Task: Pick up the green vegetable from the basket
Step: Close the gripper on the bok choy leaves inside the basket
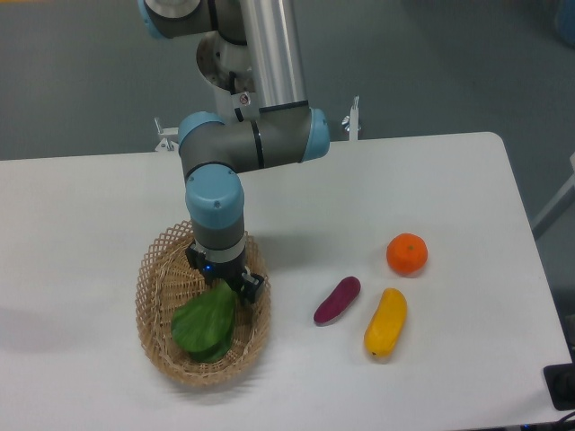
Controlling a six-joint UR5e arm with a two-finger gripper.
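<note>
The green vegetable [207,324] is lying inside the basket [154,292], broad dark leaves spread toward the near-left side, with its narrower end pointing up toward the far right, right under the hand [226,277]. The hand is down in the basket at that end of the vegetable. Its dark fingers look to be touching or right at the top of the leaves, but I honestly can't tell from this angle if they're clamped on it or just sitting around it, since the wrist blocks most of the view.

The basket is on the near-left part of the white tabletop [431,189]. The arm [256,135] comes down from the far side, bends at a blue-capped elbow and drops straight into the basket.

Off to the right, well apart from the basket, there's a purple eggplant [337,300], a yellow vegetable [385,322] just beside it to the right, and an orange [407,253] a little farther back from those two.
</note>
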